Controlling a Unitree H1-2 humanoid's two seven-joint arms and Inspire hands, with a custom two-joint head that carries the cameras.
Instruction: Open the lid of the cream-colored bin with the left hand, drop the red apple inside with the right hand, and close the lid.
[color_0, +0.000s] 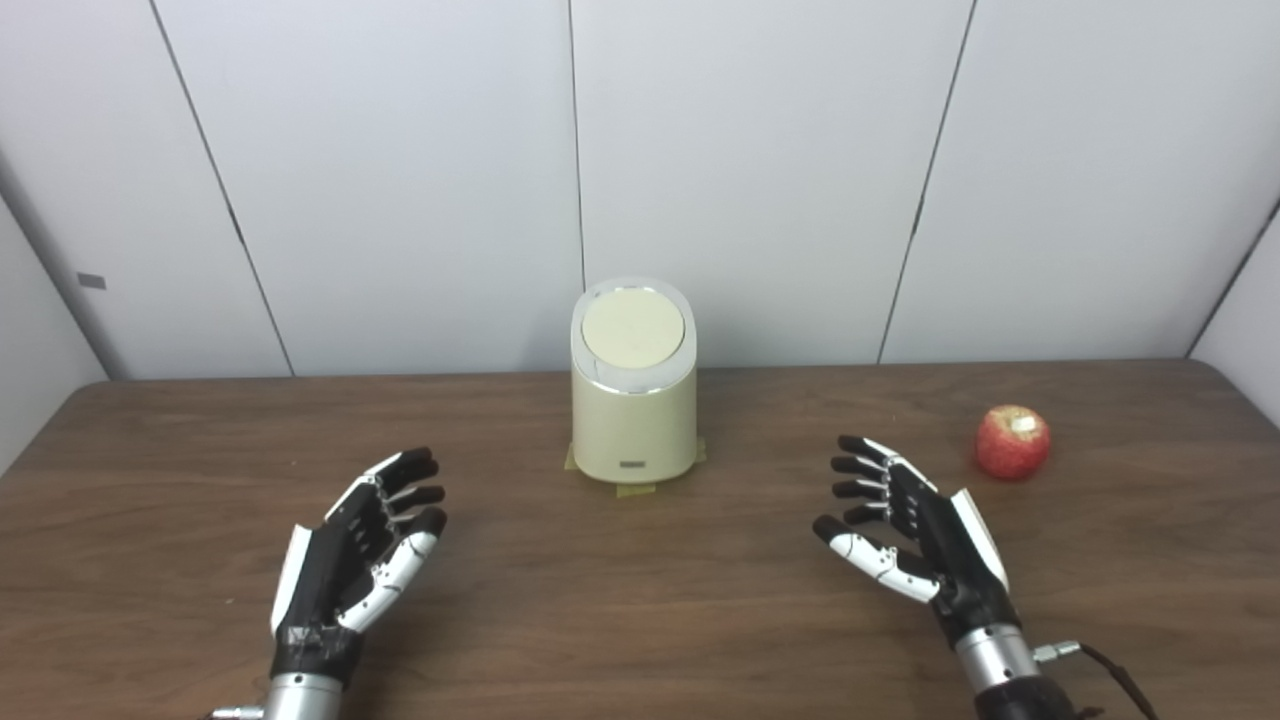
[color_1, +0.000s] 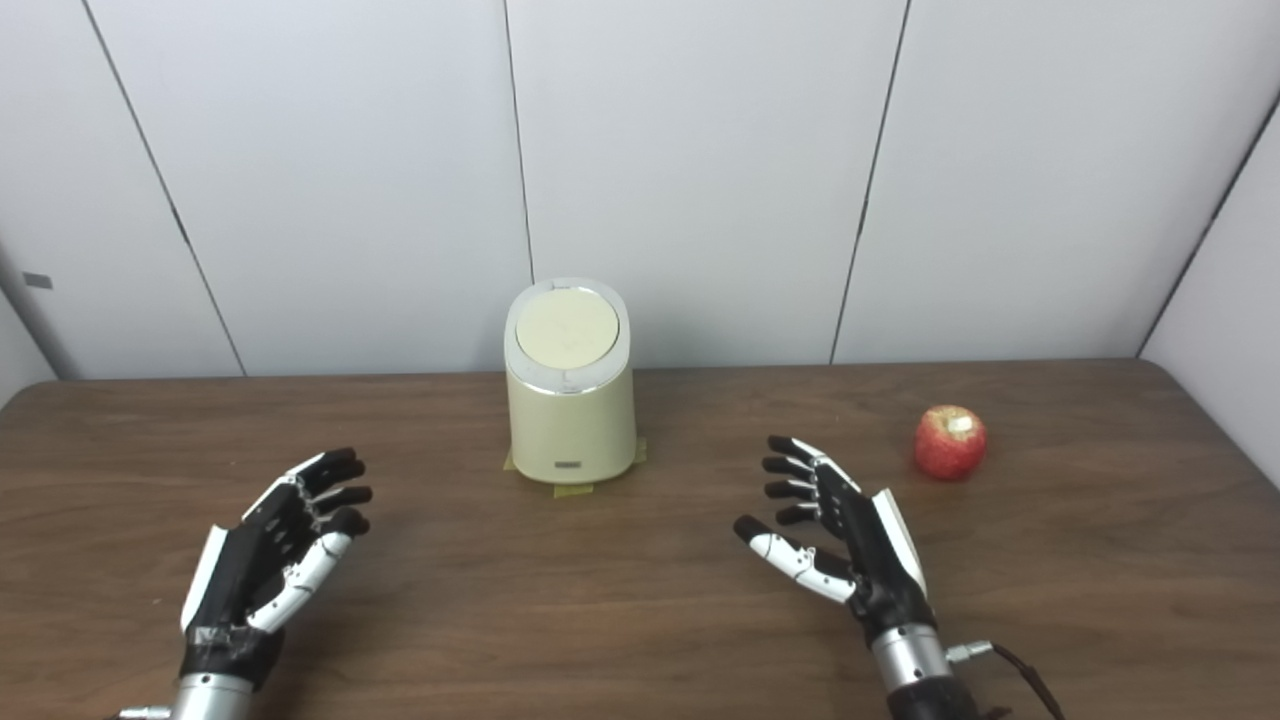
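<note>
Both hands released, fingers spread, holding nothing. Left robot hand (color_0: 365, 545) goes first: you want fingertips on lid (color_0: 632, 328), it's shut. Bin (color_0: 634, 420) upright at table (color_0: 640, 620) back centre, long axis vertical, lid tilted toward you. Apple (color_0: 1012, 441) just right of right robot hand (color_0: 915, 530), pale patch up.

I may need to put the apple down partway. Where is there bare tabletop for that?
Bare wood lies between the left hand and right hand, in front of the bin; also left of the bin and between bin and apple. Nothing is crowded; only the gap behind the bin, by the wall, looks narrow.
</note>
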